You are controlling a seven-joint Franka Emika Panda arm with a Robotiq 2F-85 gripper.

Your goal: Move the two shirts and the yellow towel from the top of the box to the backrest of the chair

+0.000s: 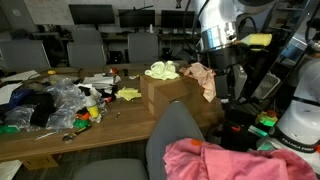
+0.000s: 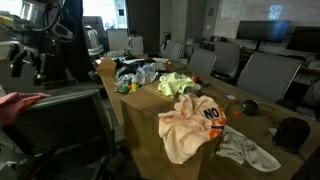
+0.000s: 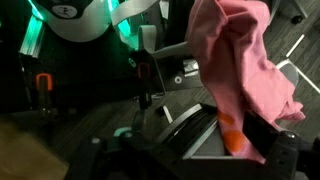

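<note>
The large pink shirt [image 1: 228, 160] lies draped over the grey chair's backrest [image 1: 175, 130], and shows at the left edge in an exterior view [image 2: 15, 100] on the chair [image 2: 60, 120]. My gripper [image 1: 228, 68] hangs above it, open, nothing held [image 2: 30, 62]. In the wrist view the jaws stand wide [image 3: 205, 145] with the pink shirt [image 3: 240, 60] spread below them. On the brown box [image 1: 165, 100] rest the yellow towel [image 1: 161, 70] and the peach shirt [image 1: 202, 80], which hangs down the box's side [image 2: 190, 122]. The towel [image 2: 176, 85] sits behind it on the box [image 2: 150, 135].
Bags, toys and other clutter [image 1: 55, 105] cover the wooden table beside the box. A grey cloth [image 2: 245, 150] lies on the table near the box. Dark office chairs [image 1: 85, 45] and monitors stand behind. The robot's base [image 1: 300, 125] is close to the chair.
</note>
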